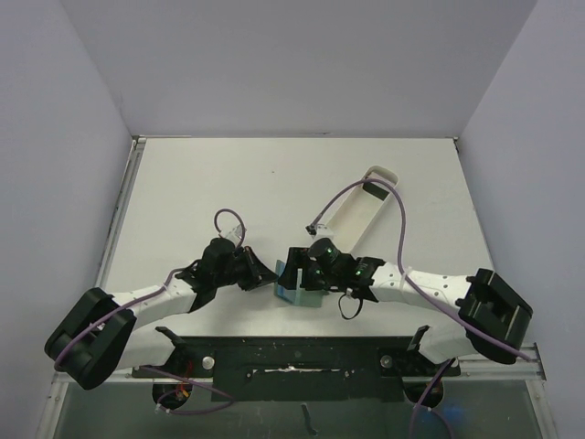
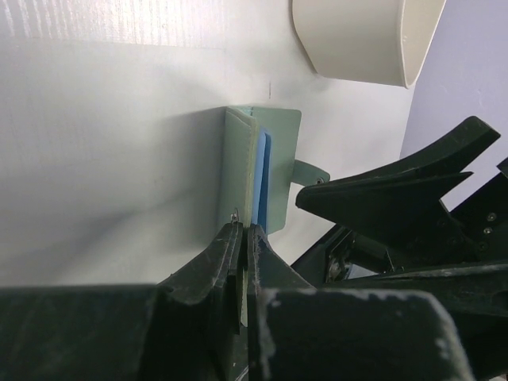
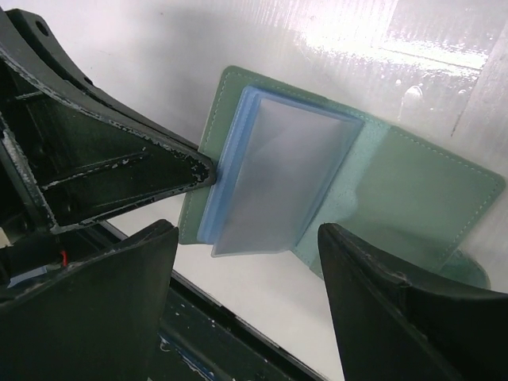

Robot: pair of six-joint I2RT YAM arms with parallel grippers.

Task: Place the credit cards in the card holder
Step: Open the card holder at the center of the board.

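The card holder (image 1: 291,285) lies open on the table between both grippers, grey-green with bluish clear pockets (image 3: 278,175). My left gripper (image 1: 262,274) is shut on the edge of one cover (image 2: 238,171) and holds that cover up; its fingertips (image 2: 230,238) pinch it, and its finger (image 3: 143,163) shows in the right wrist view. My right gripper (image 3: 248,234) is open and empty, its jaws spread either side of the pockets just above them; it also shows from above (image 1: 306,265). A dark card (image 1: 375,190) lies at the far end of the white tray.
The long white oblong tray (image 1: 352,219) lies behind the right gripper, running toward the back right; its rim (image 2: 365,40) shows in the left wrist view. The right arm's purple cable loops over the tray. The table's near edge with the black base rail (image 3: 238,333) is just below the holder.
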